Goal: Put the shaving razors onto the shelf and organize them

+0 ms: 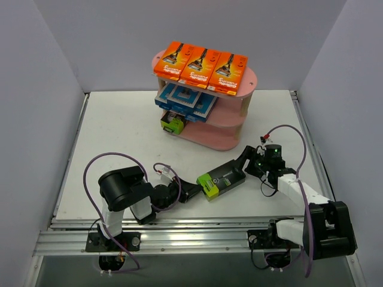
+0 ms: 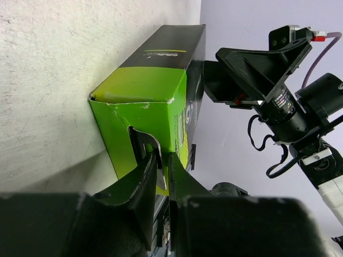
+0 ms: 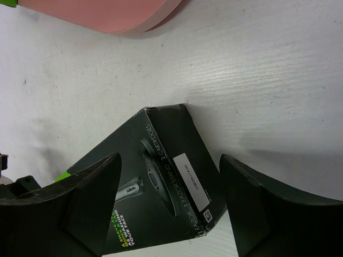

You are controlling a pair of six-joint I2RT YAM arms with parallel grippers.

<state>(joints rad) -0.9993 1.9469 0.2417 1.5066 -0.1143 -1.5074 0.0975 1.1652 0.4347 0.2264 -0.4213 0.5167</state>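
Note:
A black-and-lime razor pack [image 1: 222,178] lies flat on the table between my two grippers. My left gripper [image 1: 192,191] is at its lime end [image 2: 140,101], the fingers pinched on a torn flap [image 2: 155,163] that sticks out of that end. At the black end [image 3: 171,160], my right gripper [image 1: 246,160] stands open with a finger on each side and table showing by the right finger [image 3: 257,187]. The pink shelf [image 1: 230,134] stands at the back. It holds three orange packs [image 1: 200,64] on top, blue-and-white packs [image 1: 185,98] in the middle and a black-and-lime pack [image 1: 173,124] at the bottom.
Grey walls close in the white table [image 1: 119,125] on the left, back and right. The right arm's purple cable [image 1: 296,134] loops over the table's right side, and the left arm's cable [image 1: 90,170] arcs at the near left.

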